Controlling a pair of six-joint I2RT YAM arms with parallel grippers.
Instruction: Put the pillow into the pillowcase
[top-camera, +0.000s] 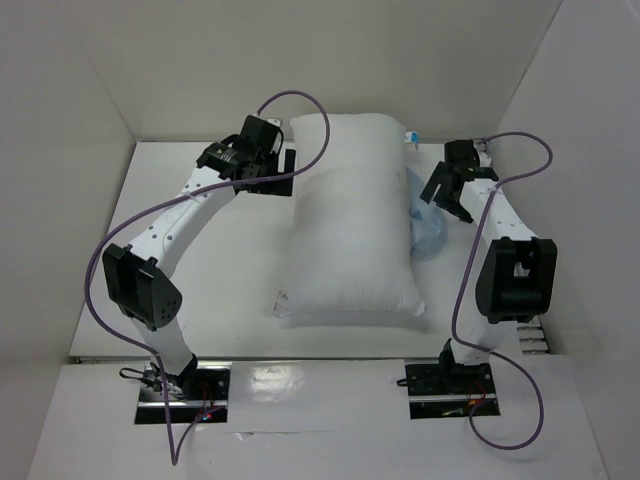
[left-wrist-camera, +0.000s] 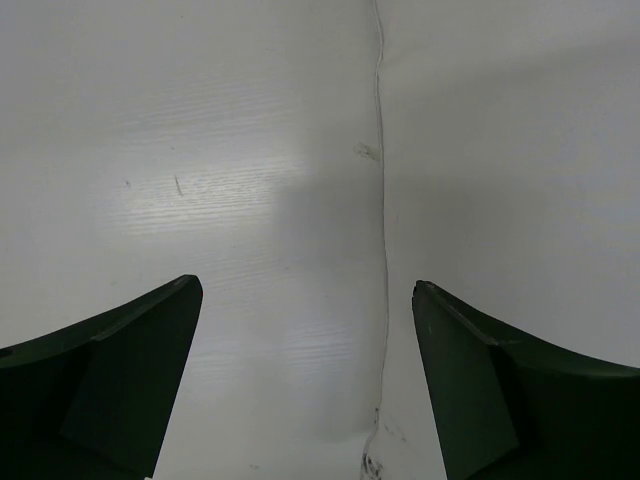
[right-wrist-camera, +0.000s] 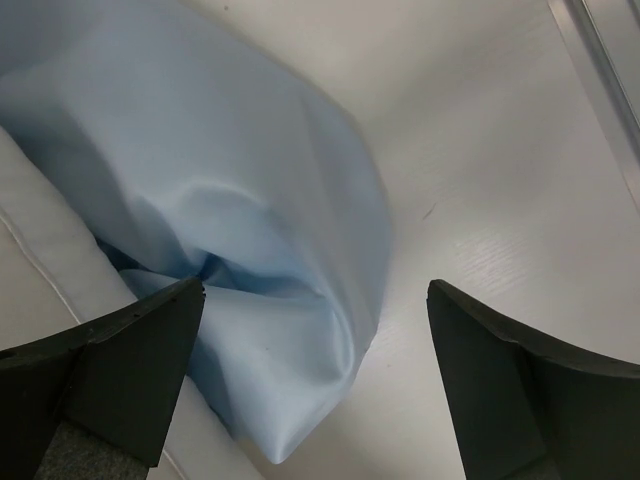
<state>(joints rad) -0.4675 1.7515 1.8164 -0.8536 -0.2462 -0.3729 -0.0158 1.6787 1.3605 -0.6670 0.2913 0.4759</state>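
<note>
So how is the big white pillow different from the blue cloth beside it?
The pillow is white; the pillowcase is light blue. The pillow is plump and puffy; the pillowcase is thin and crumpled. The pillow lies in full view; the pillowcase only peeks out at its right edge. Both are soft fabric, and they touch.

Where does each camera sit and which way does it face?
Top external: above and behind the robot, facing down; left arm, right arm, pillow, pillowcase.
Left wrist: on the left arm, facing the table; left fingers spread.
Right wrist: on the right arm, facing the pillowcase; right fingers spread.
Shared: top external and right wrist both show pillowcase beside pillow.
</note>
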